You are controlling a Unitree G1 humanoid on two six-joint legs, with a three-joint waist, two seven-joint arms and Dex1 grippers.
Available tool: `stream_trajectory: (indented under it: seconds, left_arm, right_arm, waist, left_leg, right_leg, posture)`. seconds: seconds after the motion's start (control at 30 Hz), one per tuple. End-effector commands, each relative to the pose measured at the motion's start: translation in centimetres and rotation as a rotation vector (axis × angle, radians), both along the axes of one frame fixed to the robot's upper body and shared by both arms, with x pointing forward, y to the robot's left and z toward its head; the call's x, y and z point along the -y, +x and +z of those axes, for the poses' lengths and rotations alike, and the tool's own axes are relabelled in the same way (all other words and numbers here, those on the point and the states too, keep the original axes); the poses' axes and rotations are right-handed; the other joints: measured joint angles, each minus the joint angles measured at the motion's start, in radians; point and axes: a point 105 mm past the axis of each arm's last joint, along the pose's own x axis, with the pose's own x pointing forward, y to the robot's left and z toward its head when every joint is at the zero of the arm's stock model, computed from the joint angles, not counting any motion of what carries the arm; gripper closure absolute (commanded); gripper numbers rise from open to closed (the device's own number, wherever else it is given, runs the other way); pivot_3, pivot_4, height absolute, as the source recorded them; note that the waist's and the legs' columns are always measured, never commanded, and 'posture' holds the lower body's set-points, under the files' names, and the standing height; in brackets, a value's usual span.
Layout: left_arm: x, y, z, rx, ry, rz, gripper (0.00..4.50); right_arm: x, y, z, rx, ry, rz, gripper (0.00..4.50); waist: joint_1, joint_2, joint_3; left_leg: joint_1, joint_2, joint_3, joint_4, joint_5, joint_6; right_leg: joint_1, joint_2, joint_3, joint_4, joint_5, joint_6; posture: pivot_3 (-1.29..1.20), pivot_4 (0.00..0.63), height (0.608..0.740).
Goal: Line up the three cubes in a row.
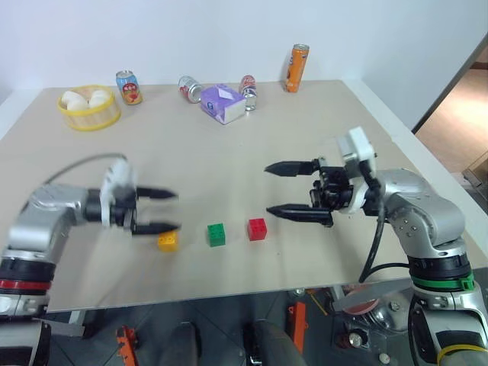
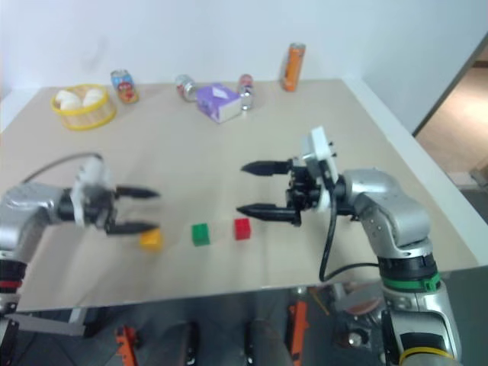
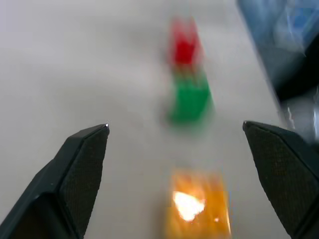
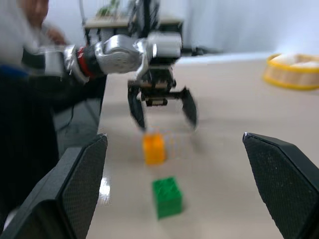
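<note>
Three small studded cubes lie in a row near the table's front edge: the yellow-orange cube at the left, the green cube in the middle, the red cube at the right. My left gripper hovers open just above the yellow-orange cube, apart from it, pointing right. Its fingers frame the yellow-orange cube, with the green cube and red cube beyond. My right gripper stands open above and to the right of the red cube, pointing left, empty.
At the back of the table stand a yellow basket with white things in it, a purple carton, several soda cans and a tall orange can. The table's front edge runs close below the cubes.
</note>
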Motion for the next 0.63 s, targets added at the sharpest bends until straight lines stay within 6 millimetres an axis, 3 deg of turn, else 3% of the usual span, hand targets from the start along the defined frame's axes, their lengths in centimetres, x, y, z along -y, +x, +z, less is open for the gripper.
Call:
stream_trajectory:
  seconds: [0.03,0.17,0.33,0.47,0.63]
  left_arm:
    - [-0.8,0.6,5.2,0.019,-0.295,0.22,0.05]
    - [-5.2,3.0,4.6,0.099,-0.442,0.707,0.05]
    - [-10.8,2.7,0.5,0.208,-0.452,1.245,0.05]
    - [-11.0,2.1,-2.6,0.238,-0.359,1.419,0.05]
    - [-9.3,2.5,-4.8,0.223,-0.307,1.415,0.05]
  right_arm:
    - [0.6,0.1,1.1,-0.012,0.125,-0.087,0.0]
    - [1.6,2.3,-0.6,-0.071,0.236,-0.322,0.0]
    - [4.1,6.5,-4.1,-0.008,0.277,-0.835,0.0]
    - [5.8,7.9,-6.4,0.018,0.308,-1.107,0.0]
    - [6.1,8.3,-8.5,0.028,0.289,-1.248,0.0]
  waist:
    - [0.0,0.0,0.0]
    - [-0.004,0.0,0.0]
    - [-0.003,0.0,0.0]
    - [0.0,-0.001,-0.001]
    - [0.004,-0.001,-0.001]
  left_leg:
    - [0.0,0.0,0.0,0.0,-0.002,0.0]
    - [0.003,-0.001,0.001,-0.001,-0.005,0.0]
    - [0.004,-0.001,0.002,-0.001,-0.005,0.0]
    - [0.004,-0.001,0.002,0.0,-0.003,-0.003]
    - [0.004,-0.003,0.006,0.001,0.001,-0.004]
  right_leg:
    - [0.001,0.0,0.001,0.0,-0.001,0.002]
    - [0.002,0.0,0.003,0.0,-0.004,0.005]
    - [0.002,0.001,0.004,0.001,-0.002,0.004]
    - [0.002,0.0,0.005,0.001,0.0,0.002]
    - [0.003,-0.002,0.007,0.001,0.0,0.0]
  posture:
    - [0.0,0.15,0.74]
    - [0.0,0.15,0.74]
    - [0.0,0.15,0.74]
    - [0.0,0.15,0.74]
    - [0.0,0.15,0.74]
